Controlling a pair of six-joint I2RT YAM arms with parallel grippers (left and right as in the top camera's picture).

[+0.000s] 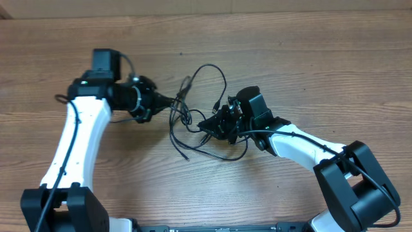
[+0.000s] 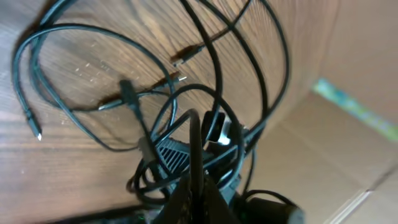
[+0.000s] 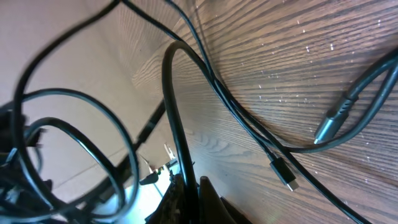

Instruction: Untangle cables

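Cables [image 1: 185,117] lie in loose black loops at mid-bench, slightly nearer the far edge, spread between the two arms. Left gripper [image 1: 179,98] reaches in from the left edge, its fingers closed to a point on a strand at the tangle's left side. Right gripper [image 1: 205,124], entering from the near right corner, is clamped narrow on another strand. One small plug end [image 3: 285,174] rests on the wooden bench [image 1: 290,58].

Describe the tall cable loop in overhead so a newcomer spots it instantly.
On the wooden table, the cables lie tangled between the left gripper and the right gripper. The loop is the one strand arching toward the top of the overhead view, above both grippers; the other strands bunch lower, around and below them.
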